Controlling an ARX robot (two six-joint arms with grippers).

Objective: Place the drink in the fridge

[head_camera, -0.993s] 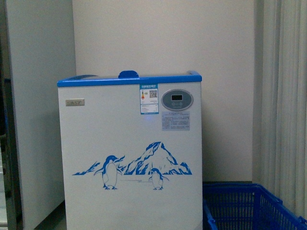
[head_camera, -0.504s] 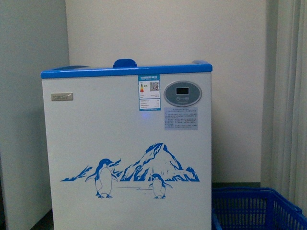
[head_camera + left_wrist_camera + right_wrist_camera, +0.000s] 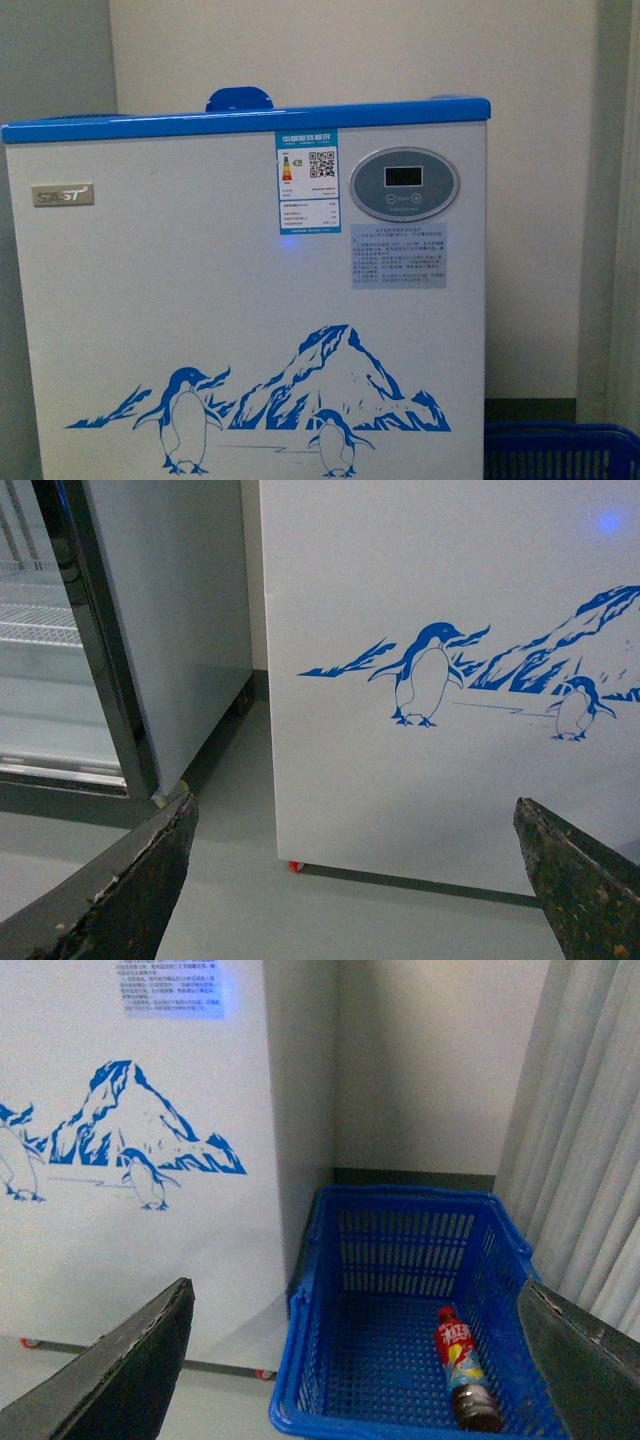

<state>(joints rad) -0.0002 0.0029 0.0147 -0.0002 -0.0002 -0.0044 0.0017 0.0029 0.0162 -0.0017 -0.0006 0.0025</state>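
Left pincer (image 3: 352, 815) spread above grey floor (image 3: 225, 880).

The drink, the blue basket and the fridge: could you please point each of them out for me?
drink (image 3: 463, 1368), right wrist view, middle of the bottle's body.
blue basket (image 3: 400, 1250), right wrist view, its far mesh wall.
fridge (image 3: 180, 300), front view, bare white front panel.

Front view facing fridge (image 3: 245, 300) head-on, sitting close, white front filling frame. Left wrist view looking low between left claw (image 3: 352, 820) fingers at fridge's lower left corner. Right wrist view looking down at lower right corner, blue basket (image 3: 400, 1250). All three sharing penguin drawing (image 3: 330, 375).
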